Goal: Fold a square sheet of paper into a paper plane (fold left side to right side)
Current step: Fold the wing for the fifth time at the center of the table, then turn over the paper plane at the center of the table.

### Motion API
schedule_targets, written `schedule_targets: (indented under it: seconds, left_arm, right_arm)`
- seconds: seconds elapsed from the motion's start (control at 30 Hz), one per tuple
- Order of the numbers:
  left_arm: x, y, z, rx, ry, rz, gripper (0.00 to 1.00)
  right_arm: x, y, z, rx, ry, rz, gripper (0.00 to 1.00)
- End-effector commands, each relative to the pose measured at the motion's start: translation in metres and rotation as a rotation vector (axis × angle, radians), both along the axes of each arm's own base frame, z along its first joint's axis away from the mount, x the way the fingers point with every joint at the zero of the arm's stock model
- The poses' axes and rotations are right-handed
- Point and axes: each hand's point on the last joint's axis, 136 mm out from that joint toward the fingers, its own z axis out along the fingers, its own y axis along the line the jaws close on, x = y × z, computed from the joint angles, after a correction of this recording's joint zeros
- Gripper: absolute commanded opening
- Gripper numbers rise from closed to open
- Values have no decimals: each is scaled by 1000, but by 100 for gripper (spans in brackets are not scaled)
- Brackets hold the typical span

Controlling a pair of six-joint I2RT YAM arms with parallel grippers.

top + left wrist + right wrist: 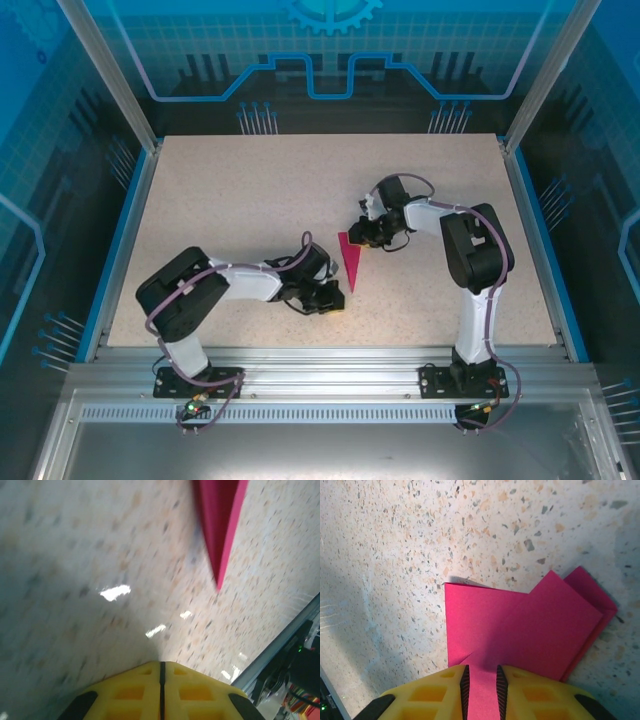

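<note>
A speckled beige tabletop with blue side rails sits inside blue-lit panel walls. At frame centre lies the narrow magenta-pink folded paper plane, tip toward the bottom. The left gripper, elbow bent, moves clenched beside that tip. The right gripper, arm folded inward, is slightly open over the plane's wide end.

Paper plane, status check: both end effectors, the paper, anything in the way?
Left end effector shut, empty, beside the tip. Right end effector slightly open over the paper plane, wide end. Plane folded narrow, flat on the table. Nothing obstructing.

Left pincer closed; right pincer slightly parted
</note>
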Motion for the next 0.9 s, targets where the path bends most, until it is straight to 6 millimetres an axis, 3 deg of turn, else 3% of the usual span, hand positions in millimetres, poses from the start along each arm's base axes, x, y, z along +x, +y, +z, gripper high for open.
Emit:
schedule_targets:
  seconds: [0.0, 0.2, 0.37, 0.47, 0.63, 0.77, 0.87]
  left_arm:
    - [-2, 15, 21, 21, -29, -5, 11]
    - [27, 52, 48, 126, -186, 94, 16]
    - [51, 83, 68, 275, -322, 188, 19]
    - [64, 97, 79, 342, -384, 251, 21]
    - [76, 115, 91, 422, -453, 321, 24]
    - [79, 119, 95, 437, -471, 338, 25]
    - [77, 120, 93, 439, -464, 342, 25]
  right_arm:
    - [11, 1, 16, -14, -61, 13, 26]
    - [18, -10, 81, -73, -187, -5, 36]
    - [-3, -38, 108, -225, -219, -57, 52]
    - [-26, -50, 104, -327, -188, -80, 60]
    - [-63, -37, 81, -428, -117, -37, 73]
    - [-75, -30, 57, -513, -83, -18, 74]
    - [-78, -30, 40, -564, -51, -8, 67]
